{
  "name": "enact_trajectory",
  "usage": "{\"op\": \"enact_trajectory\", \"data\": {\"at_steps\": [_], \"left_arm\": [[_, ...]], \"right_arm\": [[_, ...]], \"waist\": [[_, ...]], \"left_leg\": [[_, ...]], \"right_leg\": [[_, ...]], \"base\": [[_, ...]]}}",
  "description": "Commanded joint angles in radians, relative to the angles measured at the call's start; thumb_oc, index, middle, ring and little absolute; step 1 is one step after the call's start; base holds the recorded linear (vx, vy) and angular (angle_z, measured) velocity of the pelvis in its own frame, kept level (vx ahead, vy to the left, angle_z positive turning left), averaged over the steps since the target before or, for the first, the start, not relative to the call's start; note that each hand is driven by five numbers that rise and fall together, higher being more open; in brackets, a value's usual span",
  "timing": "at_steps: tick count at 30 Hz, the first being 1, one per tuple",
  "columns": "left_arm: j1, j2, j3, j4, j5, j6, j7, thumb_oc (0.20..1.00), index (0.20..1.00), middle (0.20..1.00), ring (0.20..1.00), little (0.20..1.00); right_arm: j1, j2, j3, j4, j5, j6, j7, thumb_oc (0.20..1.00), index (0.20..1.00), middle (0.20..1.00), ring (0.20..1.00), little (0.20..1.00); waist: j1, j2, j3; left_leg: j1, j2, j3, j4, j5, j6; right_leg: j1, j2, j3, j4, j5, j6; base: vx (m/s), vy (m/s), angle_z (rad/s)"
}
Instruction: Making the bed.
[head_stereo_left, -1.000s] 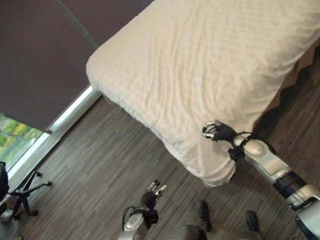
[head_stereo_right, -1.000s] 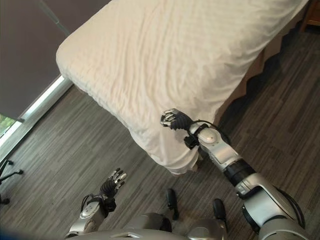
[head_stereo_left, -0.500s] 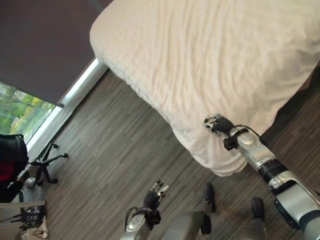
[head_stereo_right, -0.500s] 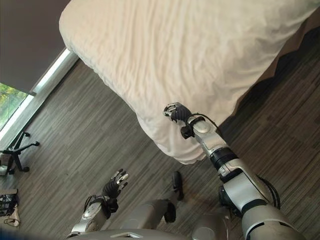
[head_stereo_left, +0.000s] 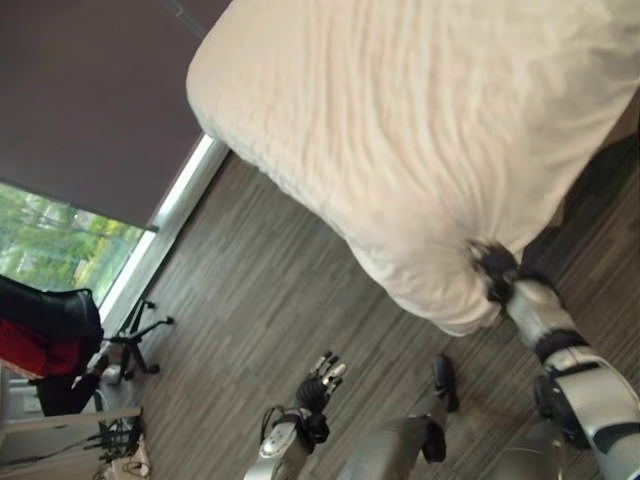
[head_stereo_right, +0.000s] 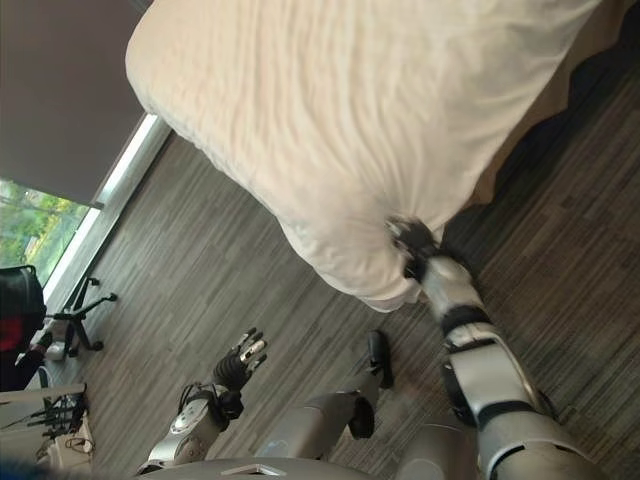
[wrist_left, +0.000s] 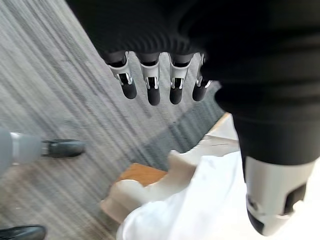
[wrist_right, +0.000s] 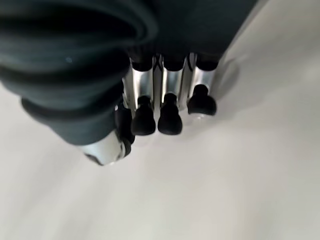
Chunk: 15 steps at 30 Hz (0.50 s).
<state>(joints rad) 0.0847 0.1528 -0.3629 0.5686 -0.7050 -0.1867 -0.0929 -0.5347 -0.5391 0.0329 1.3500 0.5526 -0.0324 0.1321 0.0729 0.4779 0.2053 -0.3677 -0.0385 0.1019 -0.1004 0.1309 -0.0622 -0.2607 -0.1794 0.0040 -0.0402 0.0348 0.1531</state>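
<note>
Our right hand (head_stereo_right: 412, 240), fingers curled against the soft, light, cream quilted bedcover (head_stereo_left: 420, 130), presses its five-o'clock corner; left hand (head_stereo_right: 240, 362) hangs, fingers relaxed apart.

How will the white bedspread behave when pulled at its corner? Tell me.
Probably floppy: the bedspread drapes over the bed's corner in soft wrinkles. It likely bunches instead of sliding whole, since folds gather by the right hand. Seems light; it hangs loosely.
</note>
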Motion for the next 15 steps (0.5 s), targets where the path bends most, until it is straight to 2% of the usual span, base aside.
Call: {"op": "enact_trajectory", "data": {"at_steps": [1,3,4,5,7,9,11,12,13,14,15], "left_arm": [[-0.083,-0.019,0.039,0.012,-0.055,-0.025,0.001,1.0,1.0,1.0,1.0,1.0],[-0.081,-0.02,0.042,0.016,-0.058,-0.023,-0.001,1.0,1.0,1.0,1.0,1.0],[-0.074,-0.021,0.057,0.021,-0.068,-0.023,-0.001,1.0,1.0,1.0,1.0,1.0],[-0.073,-0.021,0.054,0.021,-0.068,-0.023,-0.002,1.0,1.0,1.0,1.0,1.0],[-0.065,-0.022,0.075,0.028,-0.076,-0.02,-0.001,1.0,1.0,1.0,1.0,1.0],[-0.063,-0.022,0.077,0.034,-0.078,-0.021,-0.001,1.0,1.0,1.0,1.0,1.0],[-0.062,-0.018,0.096,0.04,-0.081,-0.029,0.011,1.0,1.0,1.0,1.0,1.0],[-0.063,-0.019,0.095,0.041,-0.081,-0.029,0.011,1.0,1.0,1.0,1.0,1.0],[-0.064,-0.017,0.109,0.051,-0.074,-0.036,0.022,1.0,1.0,1.0,1.0,1.0],[-0.065,-0.017,0.117,0.051,-0.067,-0.042,0.03,1.0,1.0,1.0,1.0,1.0],[-0.065,-0.017,0.118,0.051,-0.066,-0.042,0.031,1.0,1.0,1.0,1.0,1.0]], "right_arm": [[0.103,-0.018,-0.12,0.062,0.155,0.019,-0.009,0.2,0.2,0.2,0.2,0.2],[0.129,-0.025,-0.156,0.063,0.191,0.017,-0.015,0.2,0.2,0.2,0.2,0.2],[0.18,-0.042,-0.228,0.065,0.254,0.008,-0.023,0.2,0.2,0.2,0.2,0.2],[0.183,-0.042,-0.23,0.064,0.254,0.008,-0.023,0.2,0.2,0.2,0.2,0.2],[0.246,-0.088,-0.354,0.042,0.352,-0.026,-0.057,0.2,0.2,0.2,0.2,0.2],[0.26,-0.097,-0.375,0.036,0.366,-0.035,-0.065,0.2,0.2,0.2,0.2,0.2],[0.276,-0.141,-0.477,-0.058,0.461,-0.108,-0.115,0.2,0.2,0.2,0.2,0.2],[0.279,-0.139,-0.478,-0.063,0.462,-0.109,-0.118,0.2,0.2,0.2,0.2,0.2],[0.282,-0.142,-0.509,-0.203,0.497,-0.182,-0.155,0.2,0.2,0.2,0.2,0.2],[0.294,-0.127,-0.509,-0.324,0.503,-0.214,-0.163,0.2,0.2,0.2,0.2,0.2],[0.297,-0.121,-0.509,-0.334,0.5,-0.215,-0.17,0.2,0.2,0.2,0.2,0.2]], "waist": [[-0.065,0.009,0.091],[-0.075,0.007,0.093],[-0.099,0.004,0.098],[-0.098,0.004,0.098],[-0.131,-0.005,0.103],[-0.136,-0.006,0.104],[-0.163,-0.016,0.103],[-0.163,-0.016,0.104],[-0.178,-0.025,0.102],[-0.189,-0.032,0.103],[-0.189,-0.032,0.104]], "left_leg": [[0.084,-0.034,0.008,0.013,-0.021,0.0],[0.085,-0.035,0.01,0.013,-0.024,0.0],[0.087,-0.035,0.014,0.013,-0.029,0.0],[0.088,-0.035,0.013,0.013,-0.03,0.0],[0.092,-0.035,0.018,0.013,-0.036,0.0],[0.096,-0.034,0.018,0.013,-0.038,0.001],[0.098,-0.033,0.017,0.013,-0.043,0.0],[0.099,-0.033,0.016,0.013,-0.043,0.0],[0.104,-0.034,0.015,0.013,-0.051,0.0],[0.105,-0.031,0.015,0.013,-0.05,-0.001],[0.102,-0.029,0.016,0.013,-0.044,-0.002]], "right_leg": [[-0.029,-0.061,0.051,-0.007,0.062,0.019],[-0.027,-0.061,0.052,-0.008,0.06,0.02],[-0.027,-0.06,0.056,-0.011,0.058,0.019],[-0.025,-0.061,0.055,-0.011,0.057,0.019],[-0.022,-0.061,0.057,-0.013,0.055,0.02],[-0.018,-0.061,0.058,-0.015,0.055,0.021],[-0.014,-0.058,0.06,-0.02,0.054,0.021],[-0.013,-0.059,0.06,-0.02,0.054,0.021],[-0.008,-0.06,0.06,-0.022,0.048,0.023],[-0.009,-0.058,0.061,-0.021,0.049,0.022],[-0.012,-0.056,0.062,-0.02,0.055,0.021]], "base": [[0.04,0.018,0.02],[0.02,0.006,-0.1],[0.03,0.007,-0.2],[0.04,0.01,-0.11],[0.04,0.013,0.02],[0.02,0.005,0.0],[0.0,0.0,0.0],[0.0,0.0,0.0],[0.0,0.0,0.0],[0.0,0.0,0.0],[-0.05,-0.01,-0.01]]}}
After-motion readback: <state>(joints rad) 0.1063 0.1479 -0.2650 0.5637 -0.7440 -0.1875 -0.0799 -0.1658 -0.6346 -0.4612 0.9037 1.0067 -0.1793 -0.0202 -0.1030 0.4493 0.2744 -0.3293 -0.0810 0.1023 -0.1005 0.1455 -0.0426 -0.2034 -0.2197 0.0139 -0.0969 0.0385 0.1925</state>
